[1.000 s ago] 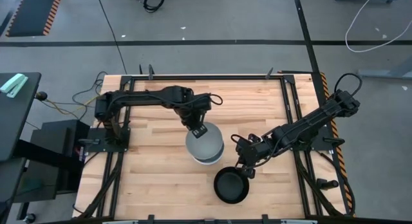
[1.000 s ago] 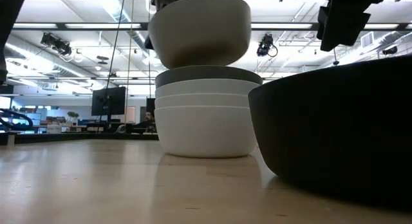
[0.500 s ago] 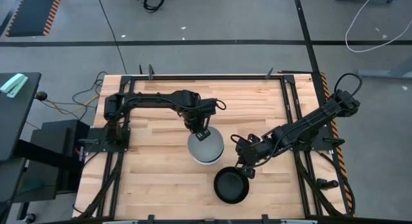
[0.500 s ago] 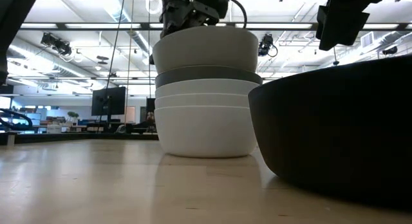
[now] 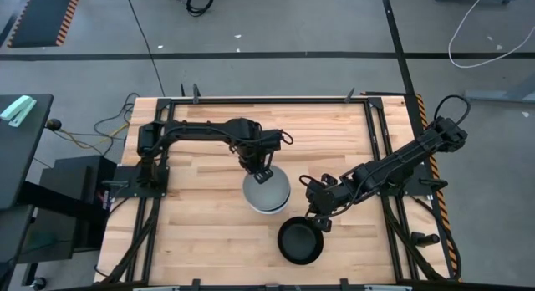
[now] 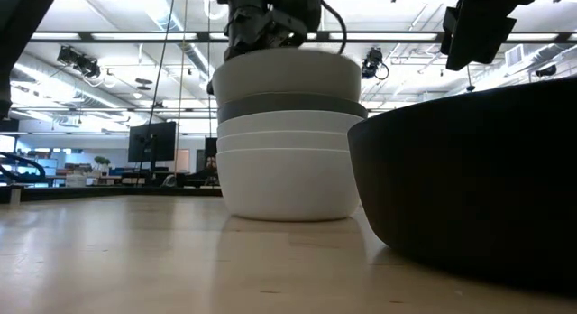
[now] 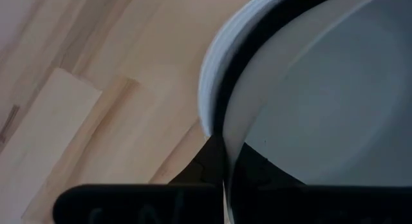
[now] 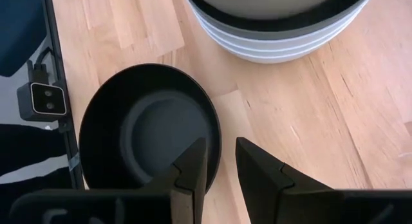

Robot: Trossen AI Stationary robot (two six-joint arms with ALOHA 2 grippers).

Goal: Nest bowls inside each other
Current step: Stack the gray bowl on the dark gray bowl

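Observation:
A stack of nested bowls [image 5: 267, 193] stands mid-table: white bowls [image 6: 288, 183] at the bottom, a dark grey bowl [image 6: 293, 106] in them, and a light grey-green bowl [image 6: 288, 75] on top. My left gripper [image 5: 261, 172] is shut on the top bowl's far rim. A black bowl [image 5: 299, 241] rests on its base near the table's front edge. My right gripper [image 5: 316, 217] is open above the black bowl's right rim [image 8: 215, 130], clear of it in the low view [image 6: 478, 25]. My left gripper holds the light grey-green bowl by its rim [image 7: 224, 143], on the far-left side of the bowl. One finger [image 7: 257, 169] is inside the bowl and one [image 7: 205, 163] is outside. The fingers come from above, pointing down. The bowl is only partly inside the dark grey bowl.
Bare wooden tabletop [image 5: 201, 224] lies left of and in front of the stack. Black metal rails [image 5: 376, 140] run along the table's edges. The two arms are close together near the table's middle front.
My left gripper has gone down with the light grey-green bowl. The bowl hung clear above the stack a second ago and is now only partly inside the dark grey bowl. My right arm has kept still.

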